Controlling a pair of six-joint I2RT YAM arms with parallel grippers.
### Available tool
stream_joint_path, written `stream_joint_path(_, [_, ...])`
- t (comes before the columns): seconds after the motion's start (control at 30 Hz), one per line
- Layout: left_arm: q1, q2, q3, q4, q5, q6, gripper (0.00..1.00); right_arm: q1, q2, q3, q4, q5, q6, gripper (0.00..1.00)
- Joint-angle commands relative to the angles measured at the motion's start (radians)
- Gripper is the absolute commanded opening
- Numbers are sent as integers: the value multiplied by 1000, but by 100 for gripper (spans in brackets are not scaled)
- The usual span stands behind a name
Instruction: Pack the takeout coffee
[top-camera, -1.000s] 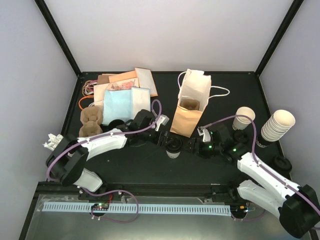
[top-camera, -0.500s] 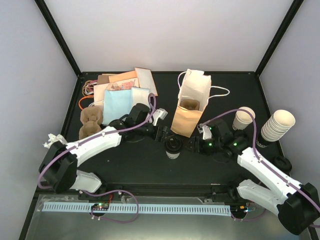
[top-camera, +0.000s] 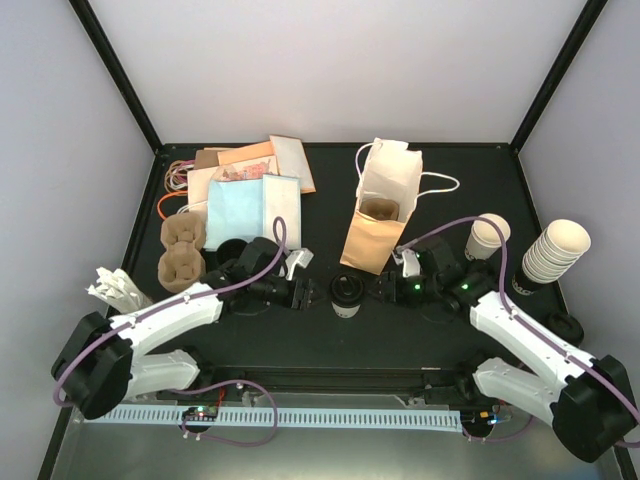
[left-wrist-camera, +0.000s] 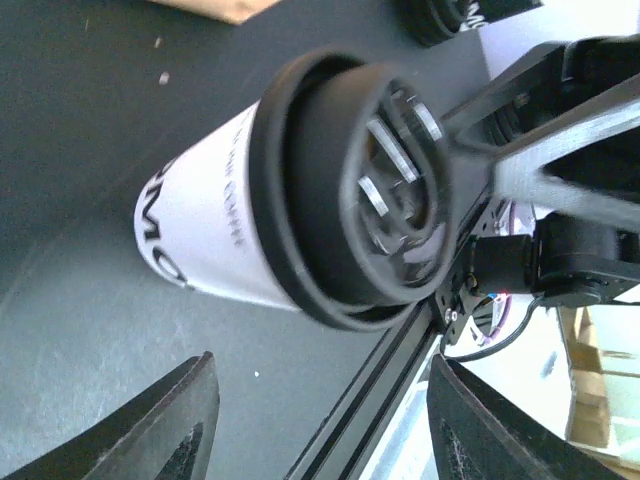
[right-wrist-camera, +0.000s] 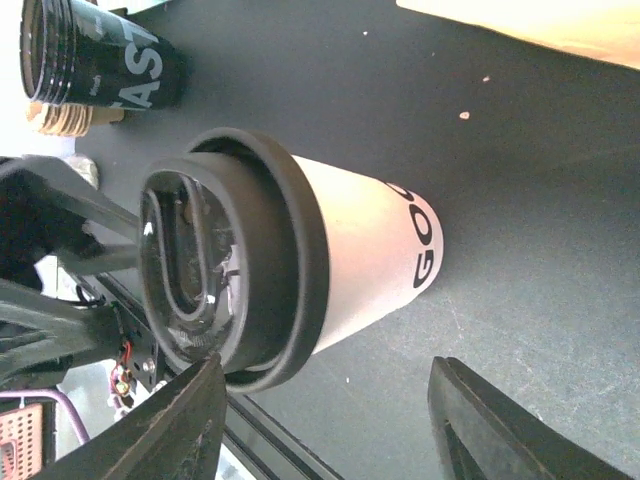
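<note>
Left claw (top-camera: 304, 293) and right claw (top-camera: 384, 290), both spread, flank the cup (top-camera: 347, 294).

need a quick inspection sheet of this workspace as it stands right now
surface: black table top, a few pale specks in the wrist views
job's things: lidded coffee cup upright mid-table, white paper bag just beyond it
clutter: stacked cream cups, single lidless cup, cardboard cup tray, papers, loose black lid
claws: left claw and right claw open, one on each side of the cup, not gripping it
cables: purple cable along each arm
surroundings: pale walls, black frame posts
</note>
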Motion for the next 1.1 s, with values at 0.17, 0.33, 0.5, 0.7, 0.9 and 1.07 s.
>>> stream_joint_path(0.17, [4, 16, -43, 143, 74, -111, 54, 235, 23, 233, -287, 421, -145, 64])
stream_joint_path(0.33, [5, 36, -60, 195, 80, -133, 51, 386, 63, 302, -279, 570, -118, 64])
stream_joint_path(0.5, [5, 51, -63, 226, 59, -149, 48, 451, 154, 403, -310, 661, -165, 67])
stream_joint_path(0.7, [6, 74, -68, 238, 41, -159, 43, 469, 234, 445, -316, 668, -209, 69])
stream_joint_path(0.9, [6, 101, -88, 276, 47, -172, 37, 471, 282, 461, -311, 661, -230, 74])
stream_joint_path(1.07, [5, 115, -91, 292, 51, -176, 35, 470, 328, 483, -311, 652, -243, 80])
